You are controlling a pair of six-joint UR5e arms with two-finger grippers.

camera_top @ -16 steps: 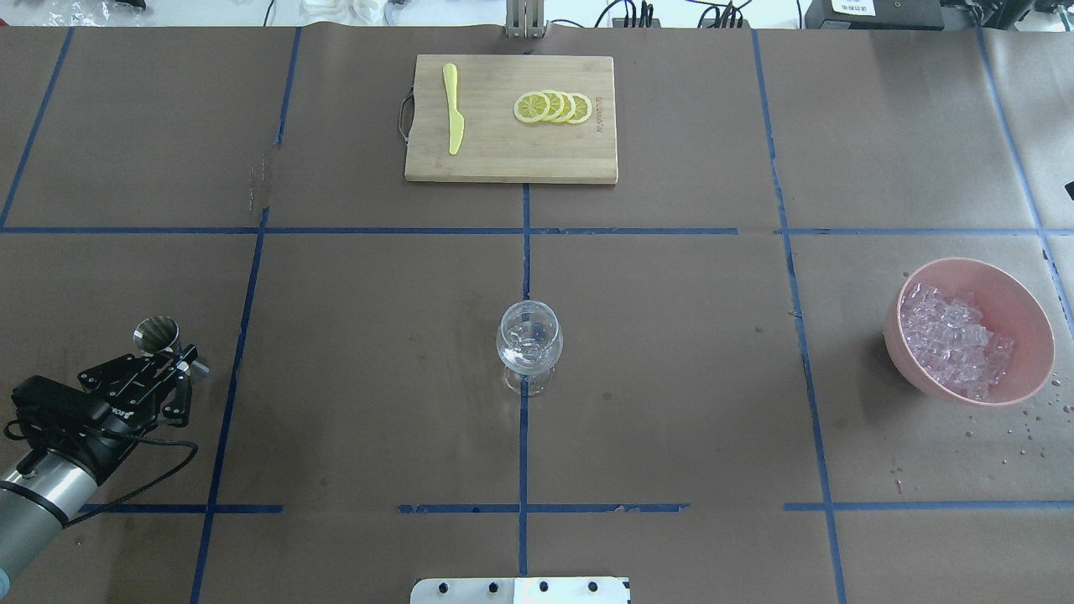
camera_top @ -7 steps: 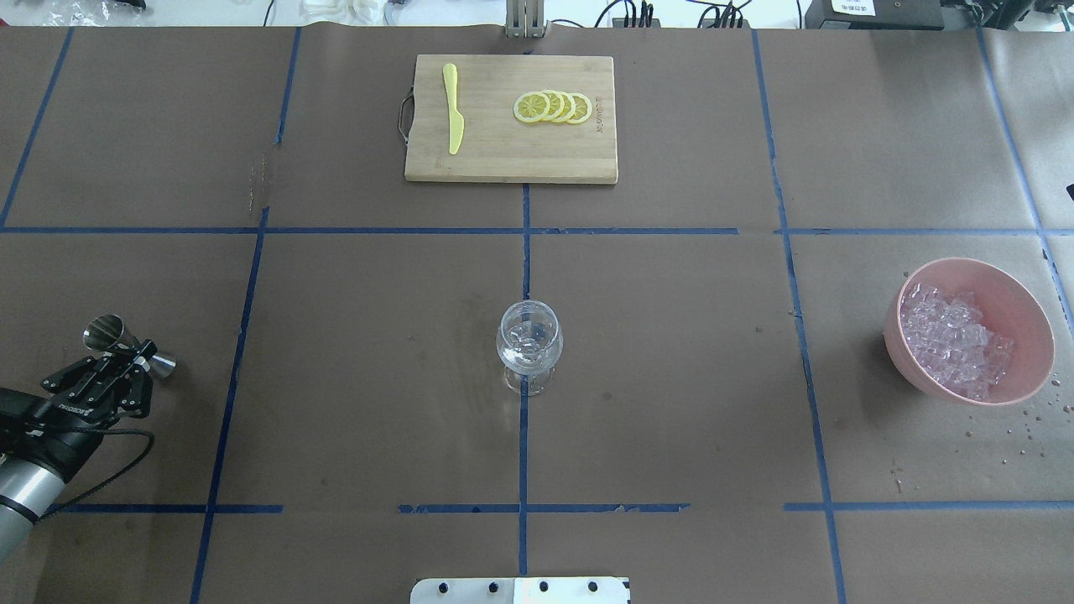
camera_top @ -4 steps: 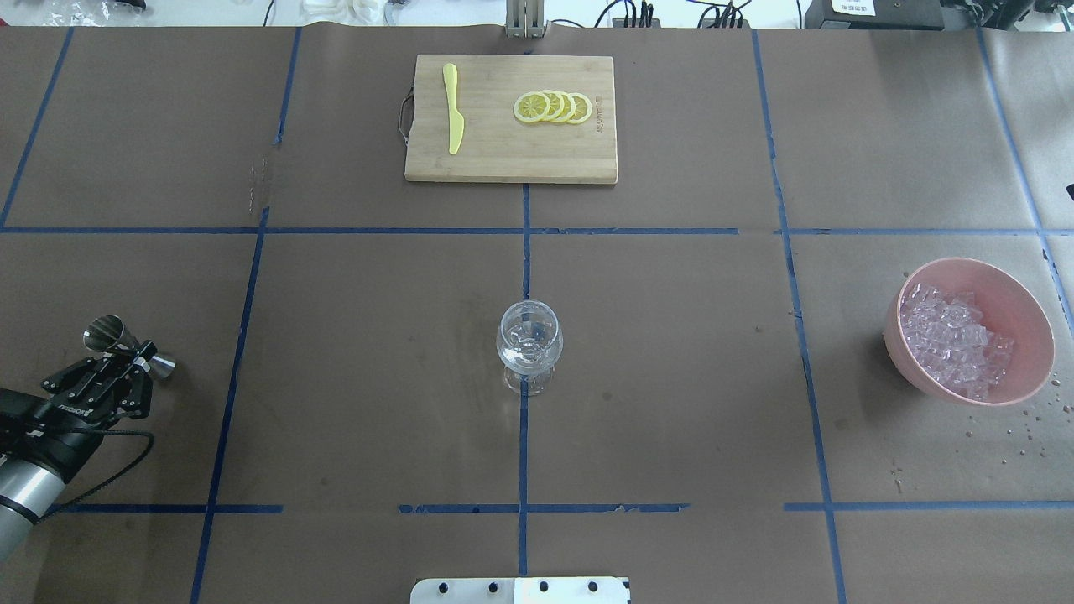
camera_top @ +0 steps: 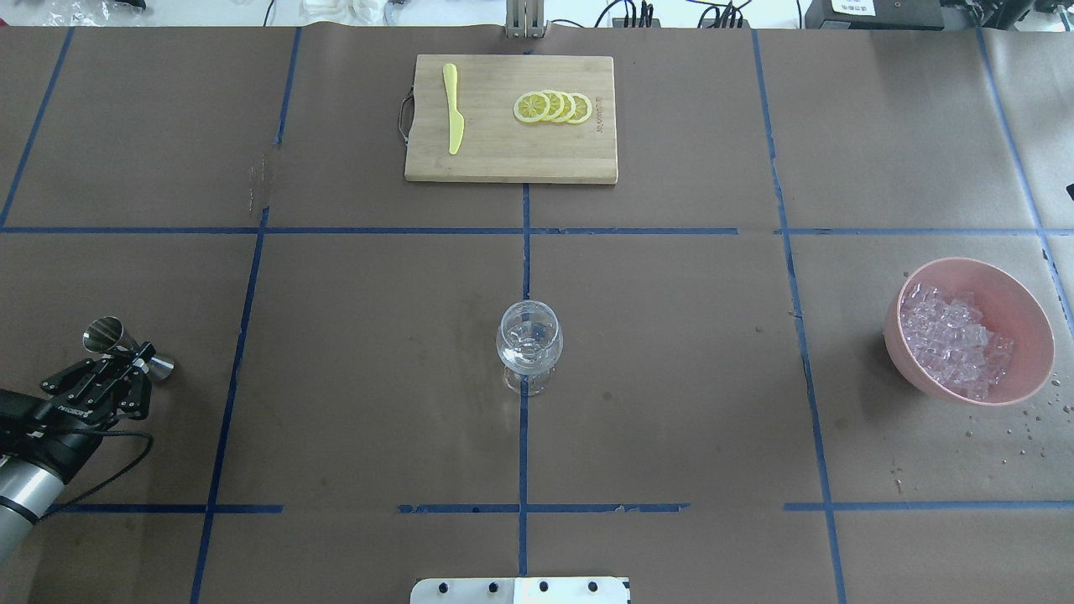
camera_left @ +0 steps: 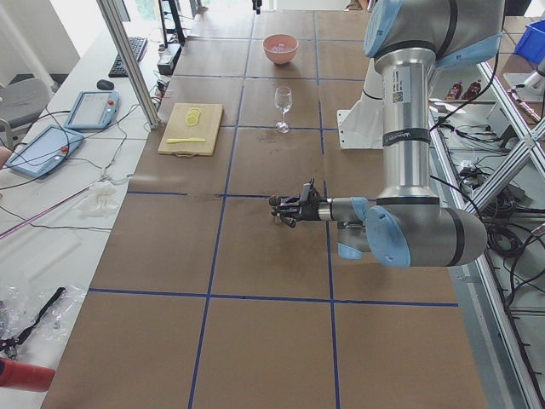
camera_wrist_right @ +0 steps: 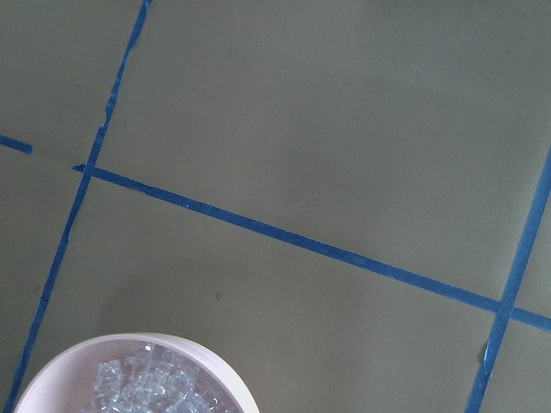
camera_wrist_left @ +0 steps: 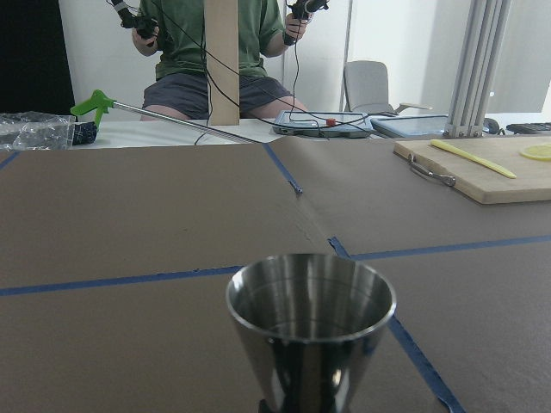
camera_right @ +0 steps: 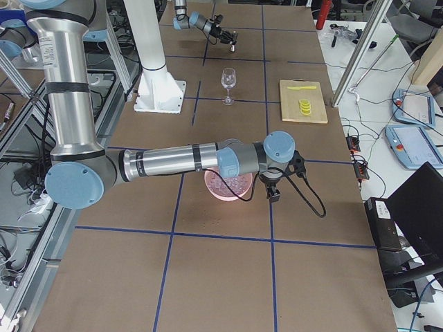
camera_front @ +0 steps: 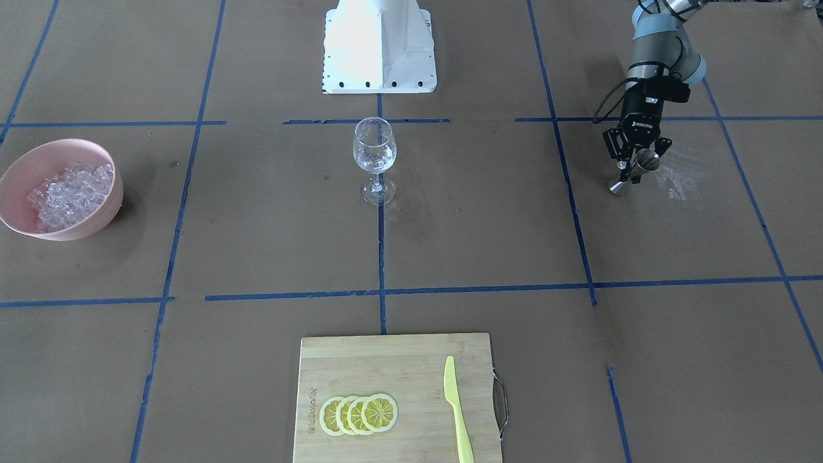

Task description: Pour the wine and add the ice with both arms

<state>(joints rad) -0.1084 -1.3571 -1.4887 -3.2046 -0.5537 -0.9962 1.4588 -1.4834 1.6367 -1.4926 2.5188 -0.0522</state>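
Note:
My left gripper is shut on the waist of a steel jigger at the table's left side, low over the table. The jigger's open cup shows in the lower middle of the left wrist view. A wine glass stands at the table's middle with clear contents. The ice lies heaped in a pink bowl at the right. My right gripper shows only in the exterior right view, over the bowl's edge, and it is open. The right wrist view shows the bowl's rim below.
A wooden cutting board at the far middle holds a yellow knife and lemon slices. Water drops dot the paper near the bowl. The white pedestal base stands at the near edge. An operator sits beyond the table.
My left gripper carried the jigger leftward, then stayed still over the last second. The glass, bowl and board have not moved.

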